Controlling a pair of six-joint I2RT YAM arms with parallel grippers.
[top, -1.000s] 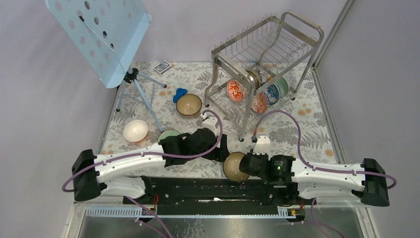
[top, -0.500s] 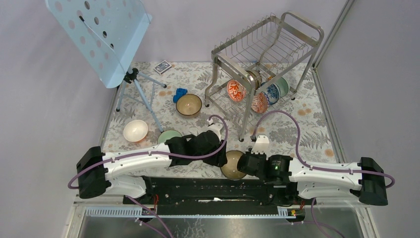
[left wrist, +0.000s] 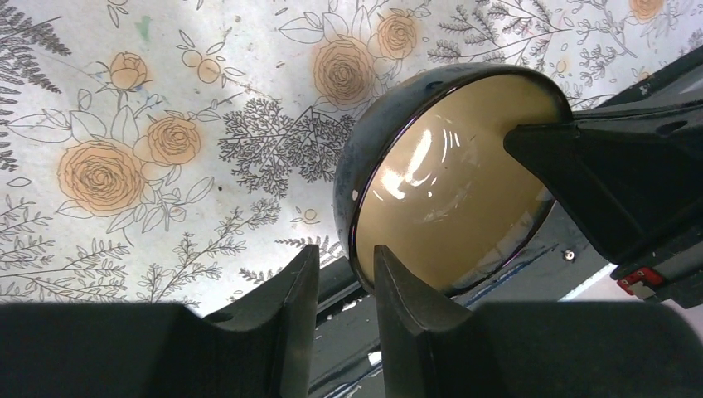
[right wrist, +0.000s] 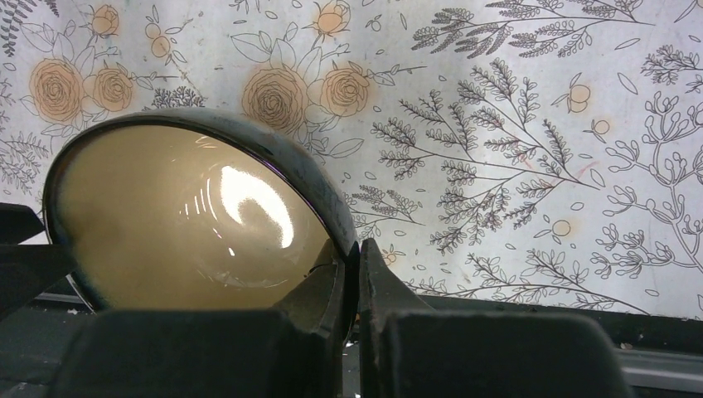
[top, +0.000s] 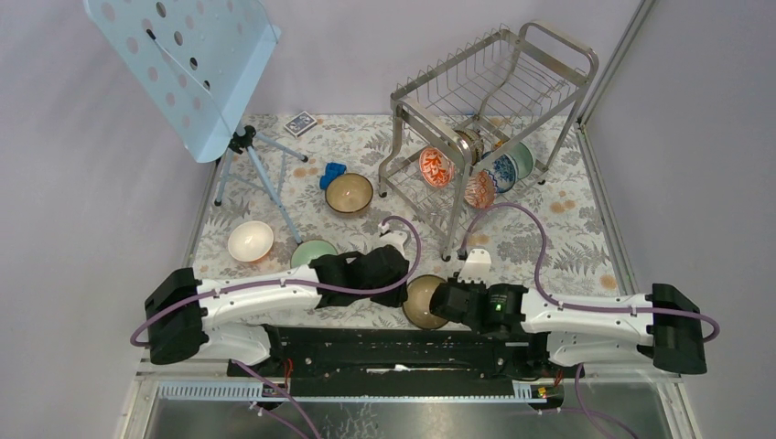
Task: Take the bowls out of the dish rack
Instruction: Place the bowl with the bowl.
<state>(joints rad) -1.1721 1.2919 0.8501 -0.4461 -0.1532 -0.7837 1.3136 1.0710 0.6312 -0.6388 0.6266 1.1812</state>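
Brown bowl (right wrist: 191,215): right claw (right wrist: 355,253) pinches rim; left claw (left wrist: 345,261) ajar at rim, contact unclear.

My gripper (right wrist: 358,249) is clamped on the rim of a dark bowl (right wrist: 191,224). One of my fingers (right wrist: 319,292) lies inside against the glossy tan lining, and the other is pressed to the dark outer wall, with almost no gap between them. The bowl is held mostly upright, its opening turned toward me and spreading to my left. Light glints off the tan glaze. At the bowl's left rim a dark wedge (right wrist: 18,259) overlaps it; I cannot tell whether they touch. Beyond and to the right lies the tablecloth (right wrist: 514,124), white with orange roses and grey fern sprigs.
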